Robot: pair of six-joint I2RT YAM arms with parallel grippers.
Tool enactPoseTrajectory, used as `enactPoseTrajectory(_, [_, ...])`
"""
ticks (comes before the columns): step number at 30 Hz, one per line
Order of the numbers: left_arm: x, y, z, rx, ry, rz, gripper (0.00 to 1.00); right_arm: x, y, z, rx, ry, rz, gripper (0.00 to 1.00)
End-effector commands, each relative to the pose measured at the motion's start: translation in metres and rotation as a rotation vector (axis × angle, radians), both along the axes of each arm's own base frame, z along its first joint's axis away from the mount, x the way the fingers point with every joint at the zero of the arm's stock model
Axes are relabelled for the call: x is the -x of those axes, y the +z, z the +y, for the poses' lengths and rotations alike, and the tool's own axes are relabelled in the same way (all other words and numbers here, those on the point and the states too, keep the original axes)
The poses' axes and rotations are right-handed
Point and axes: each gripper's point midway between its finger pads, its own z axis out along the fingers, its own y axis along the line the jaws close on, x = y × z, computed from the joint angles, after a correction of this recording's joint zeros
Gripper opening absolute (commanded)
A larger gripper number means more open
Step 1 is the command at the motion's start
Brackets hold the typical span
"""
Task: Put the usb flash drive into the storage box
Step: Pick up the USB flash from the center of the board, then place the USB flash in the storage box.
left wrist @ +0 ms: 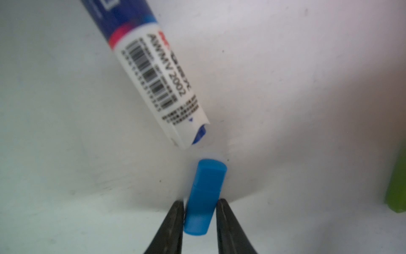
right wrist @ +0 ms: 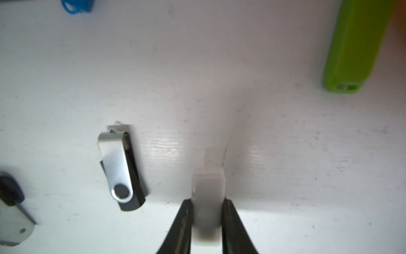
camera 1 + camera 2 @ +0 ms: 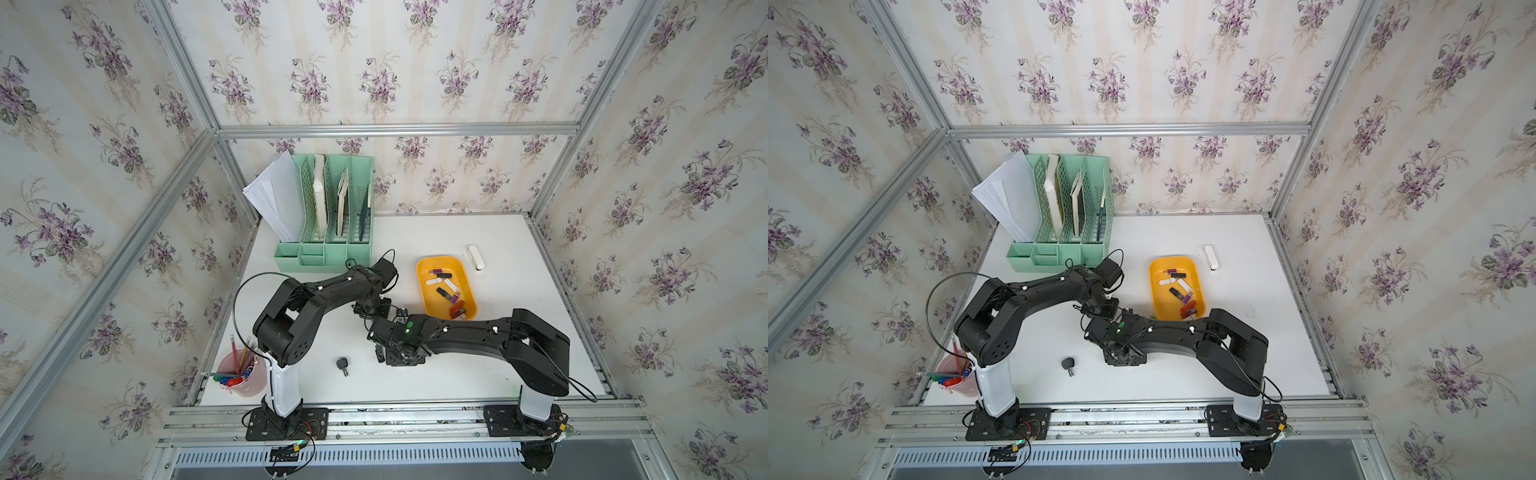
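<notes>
1. Up close, the left gripper (image 1: pixel 200 202) has both black fingers part open around the narrow sides of a blue flash drive (image 1: pixel 204 193). Most of its body pokes out ahead, and that short way across looks the easiest bite.
2. On the other side: the right gripper (image 2: pixel 207 201) is clamped on a white flash drive (image 2: pixel 207 187), low on its body.
3. Both wrists crowd together near the middle of the table (image 3: pixel 457 374), just off the front-left corner of the yellow tub (image 3: pixel 420 291). The tub sits right of the middle with several drives already inside, so I'd guess a short carry.
4. A marker pen (image 1: pixel 153 72) ends just short of the blue drive, not touching. A black-and-silver swivel drive (image 2: pixel 120 171) lies beside the white one, apart.
5. From above, the wrists cover both drives. I can't tell whether either drive is off the table. A green drive (image 2: pixel 356 44) is cut off at the picture's edge. A small black thing (image 3: pixel 343 365) near the front edge is too small to name.
</notes>
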Motion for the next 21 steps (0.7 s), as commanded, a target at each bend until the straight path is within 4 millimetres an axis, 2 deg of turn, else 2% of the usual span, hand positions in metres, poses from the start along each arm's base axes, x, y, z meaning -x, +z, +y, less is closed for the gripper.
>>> enactPoseTrajectory(1, [0.044,-0.026,0.041,-0.176,0.000,0.182,0.32,-0.007,0.014,-0.010,0.013,-0.019,-0.033,0.19])
enactPoseTrajectory(5, [0.044,-0.026,0.041,-0.177,-0.001,0.183,0.32,-0.024,0.042,-0.027,0.004,-0.052,-0.087,0.18])
enactPoseTrajectory(11, [0.044,-0.026,0.041,-0.179,0.002,0.189,0.32,-0.067,0.077,-0.071,-0.006,-0.112,-0.153,0.18])
enactPoseTrajectory(17, [0.043,-0.027,0.041,-0.189,0.002,0.194,0.32,-0.115,0.076,-0.113,0.001,-0.149,-0.170,0.18])
enactPoseTrajectory(21, [0.042,-0.025,0.041,-0.192,0.002,0.191,0.32,-0.141,0.069,-0.125,-0.003,-0.152,-0.180,0.18])
